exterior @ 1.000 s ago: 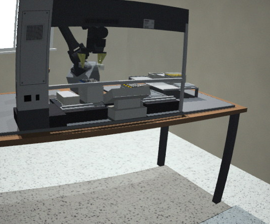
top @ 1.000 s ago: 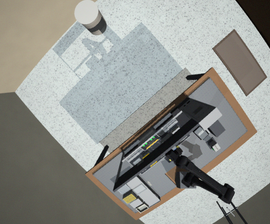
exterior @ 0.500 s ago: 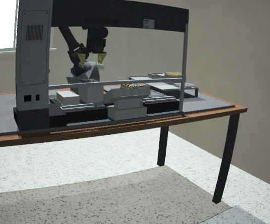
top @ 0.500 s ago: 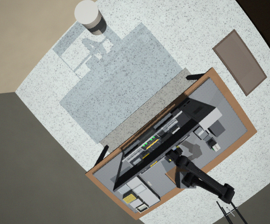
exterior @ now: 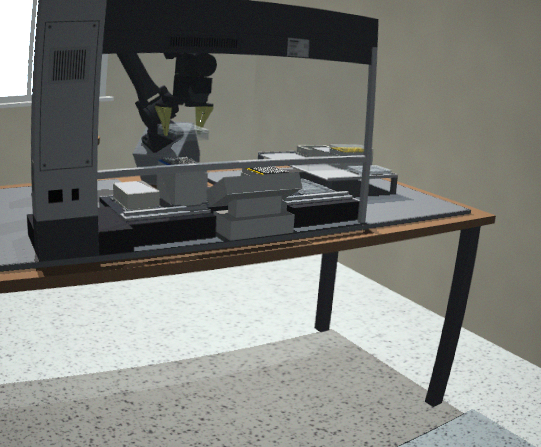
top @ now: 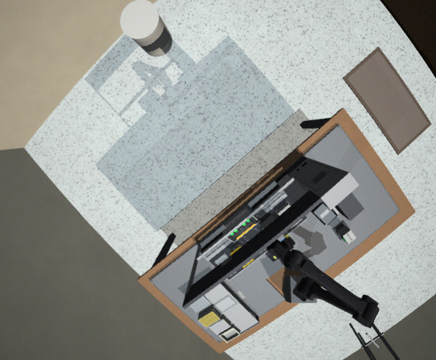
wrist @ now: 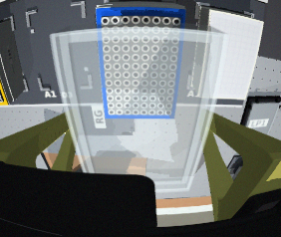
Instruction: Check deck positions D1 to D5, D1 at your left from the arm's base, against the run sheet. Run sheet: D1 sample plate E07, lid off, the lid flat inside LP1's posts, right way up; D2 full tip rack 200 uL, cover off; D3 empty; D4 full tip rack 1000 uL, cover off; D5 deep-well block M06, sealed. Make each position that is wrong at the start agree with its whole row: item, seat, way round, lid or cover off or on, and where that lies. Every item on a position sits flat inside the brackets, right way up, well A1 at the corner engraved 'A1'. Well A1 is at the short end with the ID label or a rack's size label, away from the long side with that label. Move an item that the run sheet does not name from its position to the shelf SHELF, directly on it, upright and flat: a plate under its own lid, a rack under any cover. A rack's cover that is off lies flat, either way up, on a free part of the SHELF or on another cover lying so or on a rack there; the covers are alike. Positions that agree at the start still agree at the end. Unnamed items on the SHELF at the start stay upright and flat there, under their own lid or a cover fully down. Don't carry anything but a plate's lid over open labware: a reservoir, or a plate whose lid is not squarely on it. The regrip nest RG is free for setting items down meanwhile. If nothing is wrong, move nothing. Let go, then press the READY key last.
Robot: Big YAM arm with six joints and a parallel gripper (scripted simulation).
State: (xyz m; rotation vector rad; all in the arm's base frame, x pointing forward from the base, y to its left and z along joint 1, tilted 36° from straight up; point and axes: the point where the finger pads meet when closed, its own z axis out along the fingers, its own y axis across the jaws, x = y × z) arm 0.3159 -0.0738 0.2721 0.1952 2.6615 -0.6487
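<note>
My gripper (exterior: 183,130) (wrist: 139,116) is shut on a clear cover (exterior: 192,131) (wrist: 207,90), held across its width well above the deck. Through it, in the wrist view, shows a blue-edged full tip rack (wrist: 140,12) (exterior: 184,184) on D4, with no cover on it. D3 (wrist: 58,65), left of it, holds no item. At the far left is a rack with yellow edging (wrist: 0,95) (exterior: 272,170), only partly in the wrist view. A white-topped block (wrist: 234,55) (exterior: 136,195) sits right of the blue rack. LP1 (wrist: 259,117) is at the right. Well labels are too small to read.
The shelf (top: 239,303) (exterior: 322,171) carries a yellow rack (top: 209,318) (exterior: 347,148), a pale-framed item (top: 230,334) and clear flat pieces. The dark overhead beam (exterior: 242,26) and side column (exterior: 69,99) frame the deck. The RG label lies in front of the deck.
</note>
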